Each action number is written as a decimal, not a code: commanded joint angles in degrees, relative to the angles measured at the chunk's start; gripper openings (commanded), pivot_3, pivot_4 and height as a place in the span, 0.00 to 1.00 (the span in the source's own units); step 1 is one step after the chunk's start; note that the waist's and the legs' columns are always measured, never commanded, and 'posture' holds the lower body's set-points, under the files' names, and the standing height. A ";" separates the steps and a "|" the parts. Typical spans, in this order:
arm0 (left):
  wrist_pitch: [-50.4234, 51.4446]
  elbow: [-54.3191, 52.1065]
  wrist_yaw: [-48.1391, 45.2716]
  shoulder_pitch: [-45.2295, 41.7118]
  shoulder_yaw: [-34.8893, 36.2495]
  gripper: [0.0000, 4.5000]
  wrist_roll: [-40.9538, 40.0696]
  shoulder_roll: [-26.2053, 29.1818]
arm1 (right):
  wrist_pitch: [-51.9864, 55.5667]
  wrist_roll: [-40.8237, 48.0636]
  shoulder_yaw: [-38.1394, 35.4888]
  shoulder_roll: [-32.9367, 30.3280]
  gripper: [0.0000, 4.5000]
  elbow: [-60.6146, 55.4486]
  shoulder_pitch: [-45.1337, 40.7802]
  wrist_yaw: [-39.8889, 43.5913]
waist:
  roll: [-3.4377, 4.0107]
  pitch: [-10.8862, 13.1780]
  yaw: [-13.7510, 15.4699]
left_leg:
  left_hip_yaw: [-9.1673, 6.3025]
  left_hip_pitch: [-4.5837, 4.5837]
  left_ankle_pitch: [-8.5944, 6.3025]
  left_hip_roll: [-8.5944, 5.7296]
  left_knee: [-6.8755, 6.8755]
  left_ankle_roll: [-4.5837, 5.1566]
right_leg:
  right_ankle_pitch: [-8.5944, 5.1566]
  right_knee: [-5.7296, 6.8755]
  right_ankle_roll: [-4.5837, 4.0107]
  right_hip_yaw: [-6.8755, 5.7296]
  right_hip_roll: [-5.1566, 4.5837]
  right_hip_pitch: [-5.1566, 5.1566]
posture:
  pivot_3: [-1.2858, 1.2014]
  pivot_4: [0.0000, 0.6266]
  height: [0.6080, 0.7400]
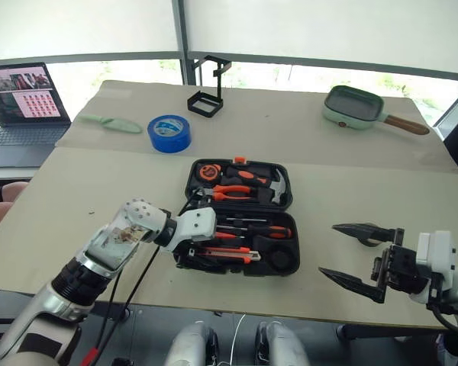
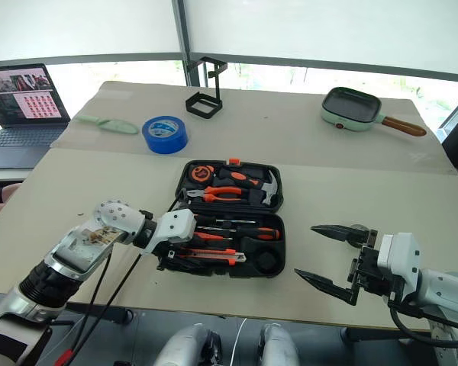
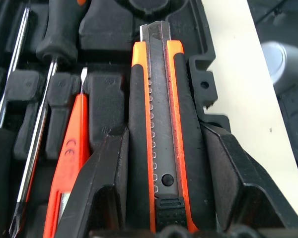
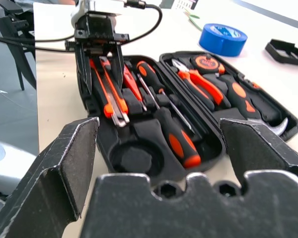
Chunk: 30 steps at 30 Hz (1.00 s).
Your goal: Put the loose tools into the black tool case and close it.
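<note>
Blue tape roll [image 1: 169,133] behind case [image 1: 284,177], left fingers [image 3: 111,183] clamping knife [image 3: 159,134], right fingers [image 1: 360,256] apart

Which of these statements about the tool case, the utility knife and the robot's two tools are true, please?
1. The black tool case lies open. True.
2. The left tool grips the utility knife. True.
3. The right tool holds a screwdriver. False: it is open and holds nothing.
4. The blue tape roll sits inside the case. False: it lies on the table beyond it.
5. The pliers lie in the case's far half. True.
</note>
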 commanded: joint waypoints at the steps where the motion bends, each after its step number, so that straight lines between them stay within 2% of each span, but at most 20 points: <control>1: -0.65 0.61 0.66 1.30 -1.77 0.38 1.50 -0.55 | -1.54 -0.13 -0.33 0.27 1.00 -1.29 0.17 -0.11 | 0.01 0.00 -0.01 | 0.00 0.00 -0.04 -0.01 0.05 0.07 | 0.02 -0.02 0.03 0.01 -0.05 0.03 | 0.52 0.24 1.00; 5: 1.97 0.91 2.34 2.11 -1.20 0.38 0.80 -1.60 | -1.70 -0.37 -0.26 0.56 1.00 -1.56 0.78 -0.41 | 0.03 -0.02 0.02 | 0.00 0.04 -0.09 -0.07 0.10 0.14 | 0.04 -0.08 0.06 0.05 -0.21 0.15 | 0.52 0.24 1.00; 7: 1.52 0.45 2.34 2.69 -0.18 0.60 -0.95 -3.00 | -1.67 -0.56 -0.09 0.67 1.00 -1.70 1.16 -0.47 | 0.06 -0.04 0.09 | -0.01 0.07 -0.09 -0.07 0.11 0.15 | 0.07 -0.09 0.11 0.07 -0.22 0.21 | 0.52 0.24 1.00; 11: -2.54 0.69 3.61 3.69 6.39 0.83 -6.63 -8.56 | -1.40 -0.47 0.20 0.63 1.00 -2.01 1.75 -0.55 | 0.10 -0.06 0.69 | -0.08 0.07 -0.09 -0.08 0.16 0.14 | 0.06 -0.09 0.10 0.03 -0.29 0.28 | 0.52 0.24 1.00; 15: -4.56 1.35 0.80 4.79 13.12 0.83 -13.49 -9.71 | -1.10 -0.35 0.50 0.62 1.00 -2.26 2.32 -0.49 | 0.00 0.00 0.14 | -0.10 -0.09 -0.09 -0.03 0.29 0.14 | 0.14 -0.07 0.14 0.09 -0.39 0.13 | 0.52 0.24 1.00; 19: -9.18 3.97 -1.71 5.86 15.82 0.83 -13.88 -7.69 | -0.90 -0.54 1.41 0.67 1.00 -2.13 1.99 -0.68 | 0.02 -0.01 -0.74 | -0.13 -0.02 0.03 0.00 0.10 0.02 | 0.14 -0.03 0.05 0.07 -0.28 0.09 | 0.52 0.24 1.00; 22: -12.77 5.48 -4.06 7.03 15.92 0.66 -13.09 -5.85 | -0.94 -0.58 1.76 0.63 1.00 -1.78 1.66 -0.70 | 0.02 -0.01 -0.74 | -0.12 0.04 0.06 0.01 0.05 -0.02 | 0.11 0.01 0.00 0.00 -0.21 0.09 | 0.52 0.24 1.00; 28: -19.99 6.14 -6.66 11.66 14.13 0.15 -9.58 -2.37 | -1.29 -0.90 2.38 0.78 1.00 -1.21 1.94 -0.65 | 0.02 -0.01 -0.53 | -0.07 -0.01 -0.07 -0.01 0.07 -0.06 | 0.12 -0.07 0.02 -0.01 -0.25 0.05 | 0.52 0.24 1.00; 30: -19.91 6.03 -4.94 12.41 13.87 0.02 -8.70 -2.63 | -1.40 -0.96 2.29 0.77 1.00 -0.98 2.42 -0.32 | 0.02 -0.01 -0.40 | -0.07 -0.04 -0.10 -0.02 0.08 -0.06 | 0.12 -0.07 0.01 0.00 -0.26 0.03 | 0.52 0.24 1.00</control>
